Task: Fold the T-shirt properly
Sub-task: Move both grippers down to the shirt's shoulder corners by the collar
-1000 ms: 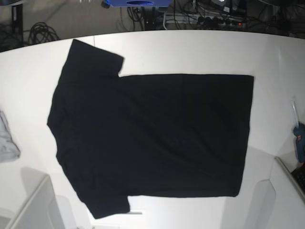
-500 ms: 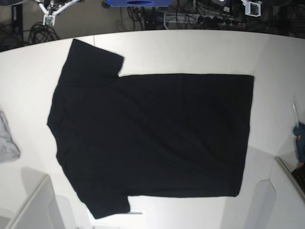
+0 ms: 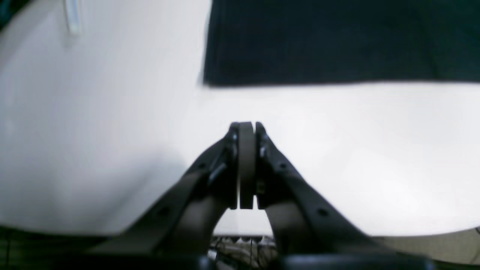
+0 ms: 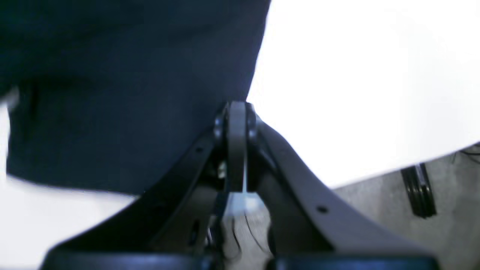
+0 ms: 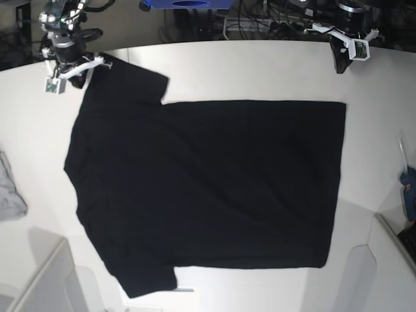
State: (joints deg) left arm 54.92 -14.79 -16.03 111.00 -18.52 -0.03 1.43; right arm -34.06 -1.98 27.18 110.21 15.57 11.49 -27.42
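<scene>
The black T-shirt [image 5: 208, 188] lies spread flat on the white table [image 5: 260, 71], plain side up, sleeves toward the left. My right gripper [image 5: 83, 77] hovers at the far left sleeve, shut and empty. In the right wrist view its shut jaws [image 4: 236, 108] sit over the sleeve's edge [image 4: 131, 93]. Beyond the shirt's far right corner, my left gripper [image 5: 339, 65] is also shut. In the left wrist view it [image 3: 246, 125] is above bare table, short of the T-shirt's hem [image 3: 337, 41].
A small grey cloth [image 5: 10, 188] lies at the left edge. A blue tool [image 5: 408, 192] and a thin clear stick [image 5: 401, 153] are at the right edge. White bins [image 5: 45, 279] [image 5: 390, 260] stand at the near corners. Cables lie behind the table.
Both arms have come into the base view from the far side, the right one down to the far sleeve, the left one near the far right corner. The T-shirt has not moved.
</scene>
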